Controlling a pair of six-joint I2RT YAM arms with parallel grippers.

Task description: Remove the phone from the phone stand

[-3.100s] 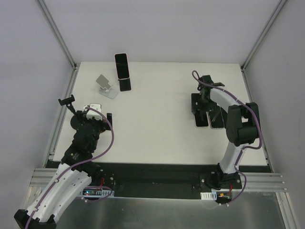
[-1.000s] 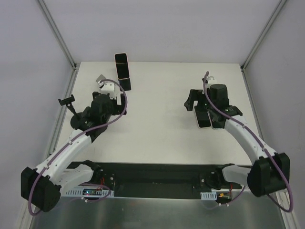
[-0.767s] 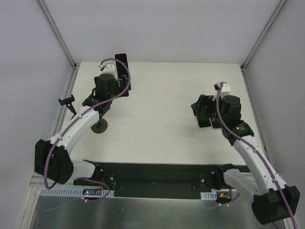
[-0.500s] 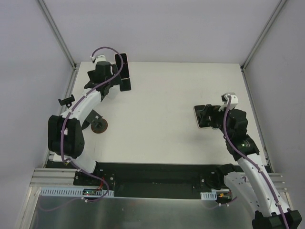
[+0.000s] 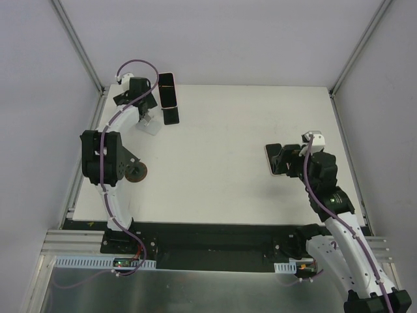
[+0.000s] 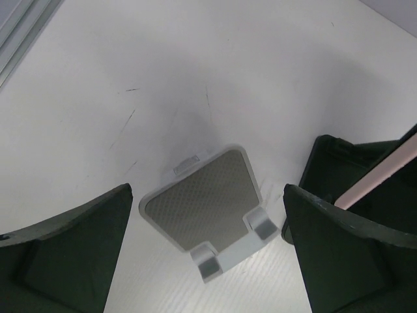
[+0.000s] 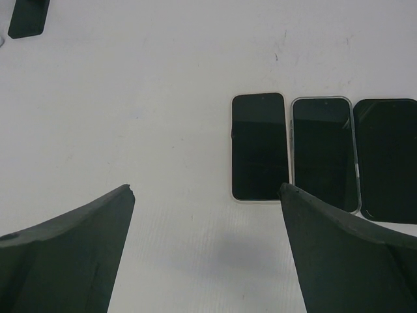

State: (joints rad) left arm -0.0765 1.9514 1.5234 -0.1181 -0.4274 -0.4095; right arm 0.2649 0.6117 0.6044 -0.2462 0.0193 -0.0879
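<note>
Left arm [image 5: 101,158] extended to white tabletop's [image 5: 215,176] far-left corner; left gripper [image 6: 207,189] and right gripper [image 7: 207,188] each wide apart, empty; pink-edged phone [image 6: 384,179] on black phone stand [image 6: 342,162] just right of left jaws.

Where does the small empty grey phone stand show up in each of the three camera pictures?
Top external: the grey stand sits in the upper left.
Left wrist: centre-bottom, between the open fingers.
Right wrist: not clearly in it.
Shared landmark: the black stand, at the right edge in the left wrist view, probably the dark shape in the top-left corner of the right wrist view.
</note>
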